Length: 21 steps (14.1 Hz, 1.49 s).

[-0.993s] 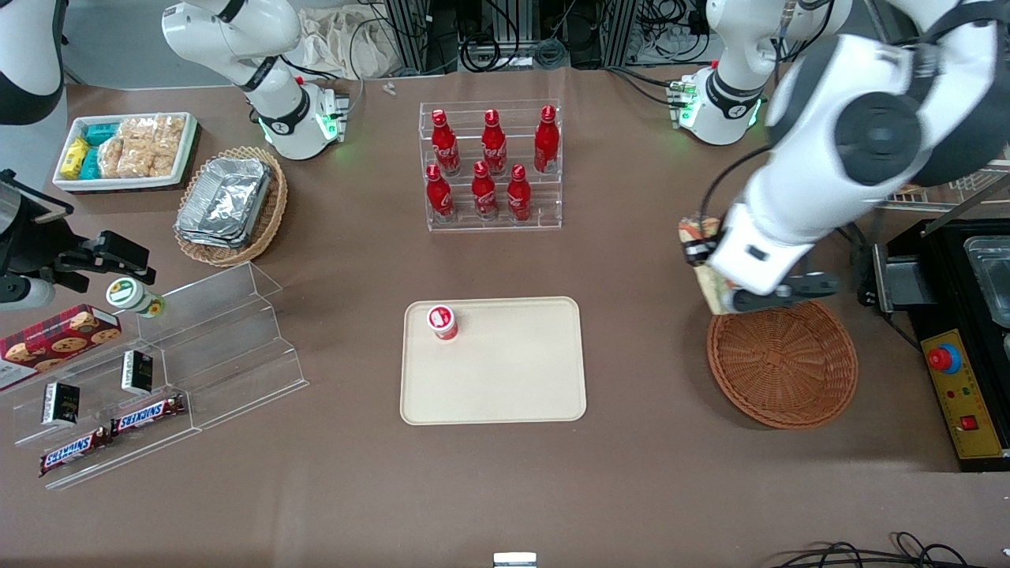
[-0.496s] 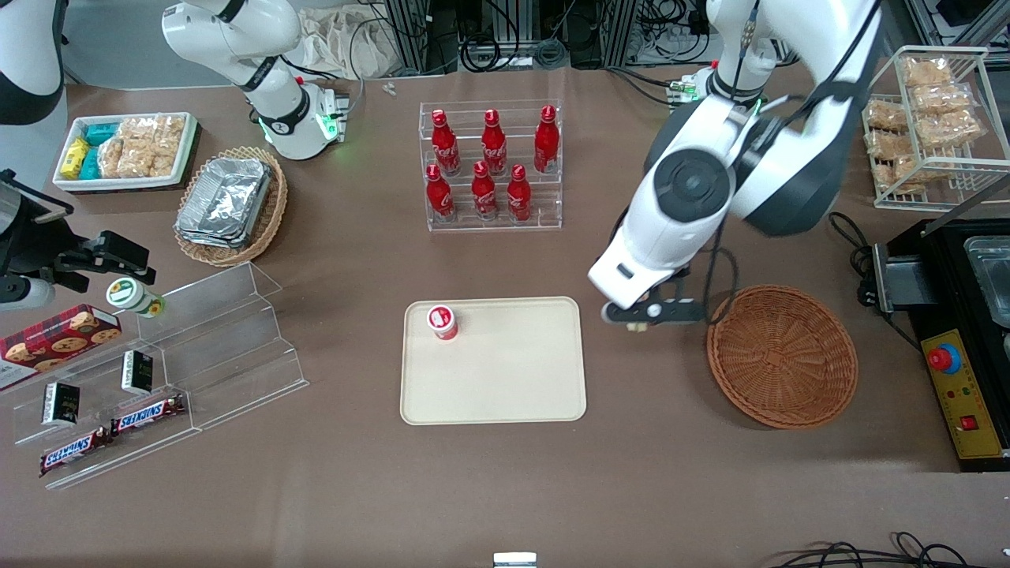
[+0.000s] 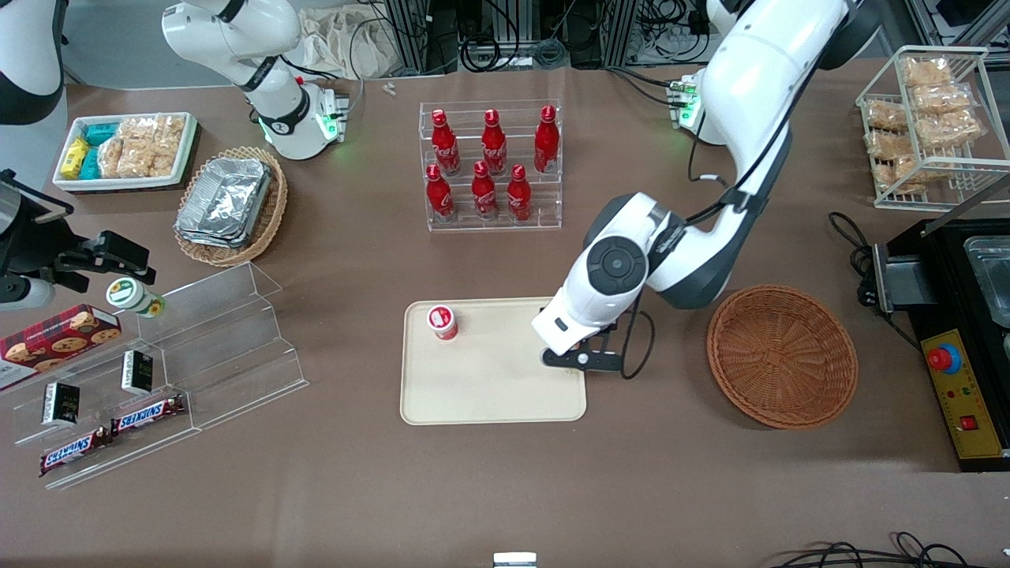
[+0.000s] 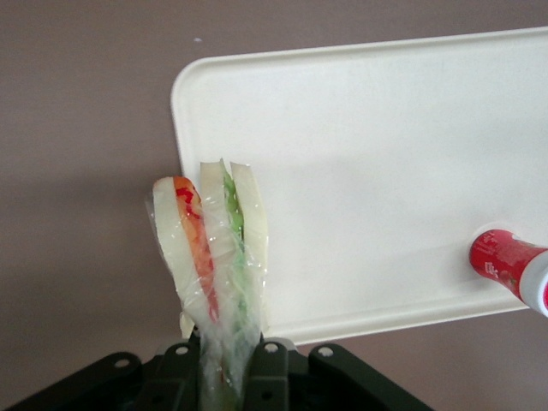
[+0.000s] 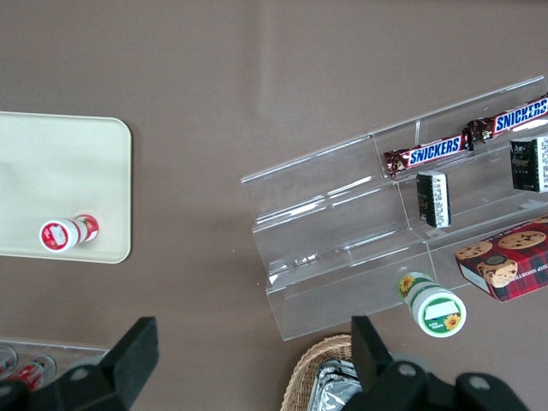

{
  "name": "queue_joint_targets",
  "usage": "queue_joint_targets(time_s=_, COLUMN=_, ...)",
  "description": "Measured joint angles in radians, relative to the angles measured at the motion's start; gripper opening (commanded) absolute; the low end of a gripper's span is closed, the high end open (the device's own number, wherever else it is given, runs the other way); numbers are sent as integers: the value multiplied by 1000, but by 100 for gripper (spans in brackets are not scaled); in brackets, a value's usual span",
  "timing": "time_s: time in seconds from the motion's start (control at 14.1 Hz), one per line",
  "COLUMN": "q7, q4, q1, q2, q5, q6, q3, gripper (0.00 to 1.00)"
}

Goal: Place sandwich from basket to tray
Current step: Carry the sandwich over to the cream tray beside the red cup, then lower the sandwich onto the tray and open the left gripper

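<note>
Sandwich held over the tray's edge, basket empty.

The gripper hangs above the edge of the tray that lies toward the working arm's end of the table, its fingers pinching the wrapped sandwich by its narrow end. In the left wrist view the sandwich stands out from the gripper over a rounded corner of the tray, partly above the brown table. A small red bottle with a white cap stands on the tray, well apart from the gripper. The round woven basket sits beside the tray, with nothing in it.
</note>
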Motion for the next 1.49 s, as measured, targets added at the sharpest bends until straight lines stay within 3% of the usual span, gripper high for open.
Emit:
queue_joint_targets(time_s=0.35, q7=12, q4=-2, q1=-10, q2=102, q5=1, q6=64, q3=1, gripper=16)
queue_joint_targets(time_s=0.5, q7=21, q4=-2, q1=-10, q2=122, q5=1, q6=88, q3=2, gripper=27)
queue_joint_targets(time_s=0.64, q7=28, q4=-2, q1=-10, q2=131, q5=1, q6=102, q3=2, gripper=94)
queue_joint_targets(time_s=0.71, q7=30, q4=-2, q1=-10, q2=134, q5=1, q6=109, q3=3, gripper=99)
queue_joint_targets(time_s=1.13, q7=31, q4=13, q1=-7, q2=124, q5=1, q6=94, q3=3, gripper=99)
queue_joint_targets(time_s=1.49, q7=31, q4=42, q1=30, q2=-2, q5=0, q6=-189, q3=3, gripper=99)
